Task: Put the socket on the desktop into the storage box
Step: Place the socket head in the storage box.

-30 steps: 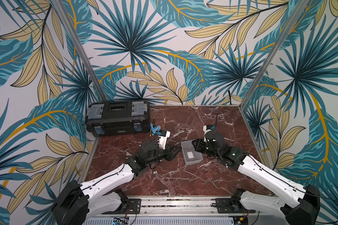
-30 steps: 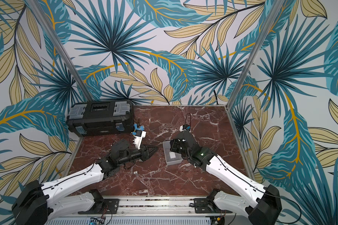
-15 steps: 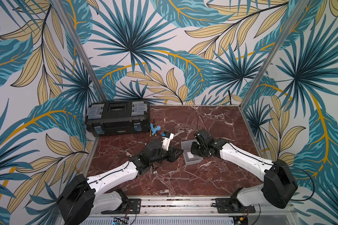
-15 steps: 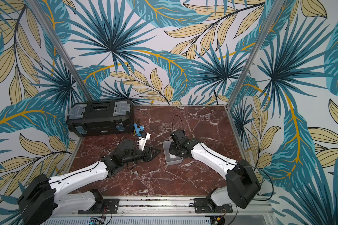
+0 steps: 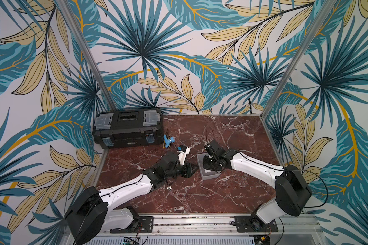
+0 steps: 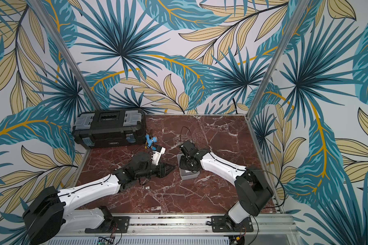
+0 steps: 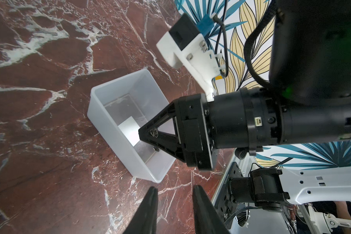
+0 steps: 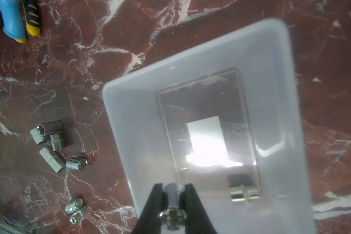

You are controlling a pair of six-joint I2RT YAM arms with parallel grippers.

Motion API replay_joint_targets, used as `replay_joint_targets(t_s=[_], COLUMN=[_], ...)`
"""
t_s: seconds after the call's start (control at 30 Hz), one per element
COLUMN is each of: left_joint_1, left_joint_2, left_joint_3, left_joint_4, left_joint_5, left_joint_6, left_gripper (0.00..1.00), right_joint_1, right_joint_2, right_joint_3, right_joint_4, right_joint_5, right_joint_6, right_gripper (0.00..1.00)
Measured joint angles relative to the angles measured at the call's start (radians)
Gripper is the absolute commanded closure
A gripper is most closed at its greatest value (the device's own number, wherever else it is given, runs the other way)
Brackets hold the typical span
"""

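The right gripper (image 8: pixel 173 185) is clenched on a socket (image 8: pixel 173 215), a short chromed steel cylinder. Its long axis runs along the fingers and points down into the storage box (image 8: pixel 126 125) near the desktop's (image 8: pixel 130 30) middle. It hangs over the smooth, translucent plastic floor (another socket (image 8: pixel 244 194) lies there on its side), so letting go should suffice. Loose sockets (image 8: pixel 53 160) lie on the veined marble beside the box, nearer the left gripper (image 7: pixel 174 189), whose jaws stand parted and empty.
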Motion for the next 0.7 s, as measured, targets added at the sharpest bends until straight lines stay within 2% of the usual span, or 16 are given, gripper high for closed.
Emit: replay_joint_targets(t_s=[0.3,0.47,0.7], left_joint_1=[0.000,0.000,0.000], left_joint_2=[0.000,0.000,-0.004], left_joint_3=[0.013,0.015,0.015], left_joint_4=[-0.024,-0.028,-0.028], left_joint_5=[0.000,0.000,0.000], left_joint_6=[0.000,0.000,0.000], left_gripper=[0.67,0.67,0.67], right_joint_1=[0.030,0.049,0.057], right_joint_2=[0.005,0.004,-0.080], right_joint_3=[0.026,0.063,0.081], right_joint_4=[-0.002,-0.048,-0.096], right_joint_5=[0.001,0.042,0.076], right_joint_6=[0.000,-0.008,-0.035], right_gripper=[1.00,1.00,1.00])
